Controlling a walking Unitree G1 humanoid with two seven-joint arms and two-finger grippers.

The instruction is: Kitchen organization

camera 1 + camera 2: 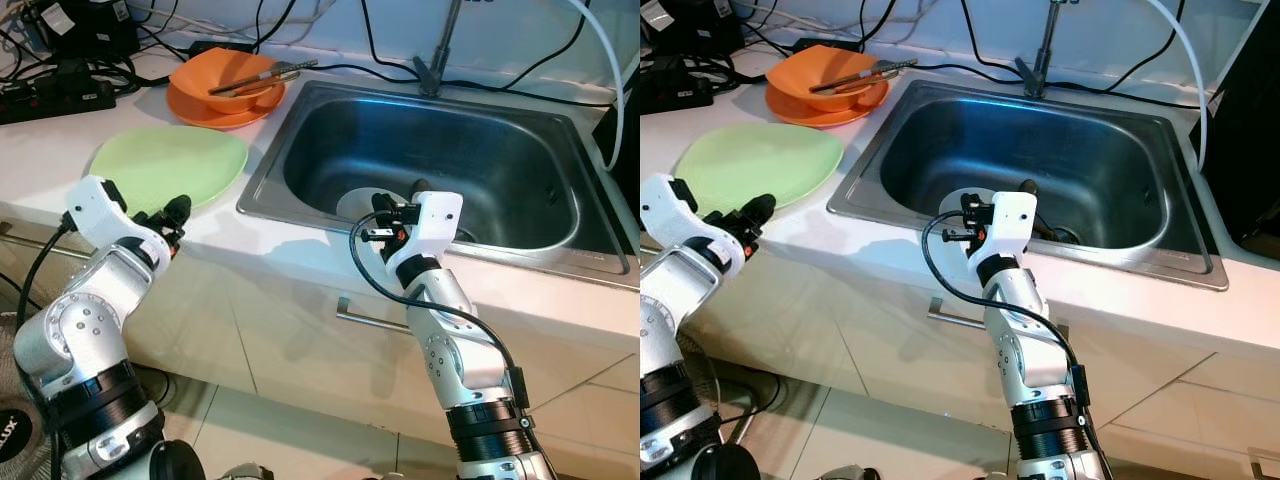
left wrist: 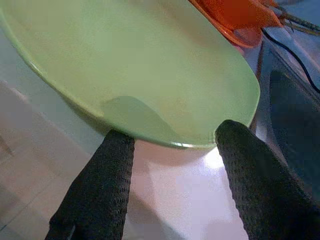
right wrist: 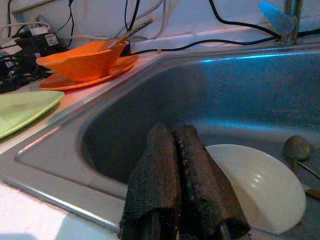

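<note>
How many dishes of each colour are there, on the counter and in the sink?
Green: 1, the green plate
Orange: 2, the orange bowl on the orange plate
White: 1, the white dish in the sink
Total: 4

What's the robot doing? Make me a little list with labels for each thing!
Place: kitchen counter with a steel sink
Left gripper: open, fingers at the near rim of the green plate
Right gripper: shut, empty, over the sink's front edge
In the sink: white plate, spoon
Behind the green plate: orange bowl on an orange plate, chopsticks across the bowl
</note>
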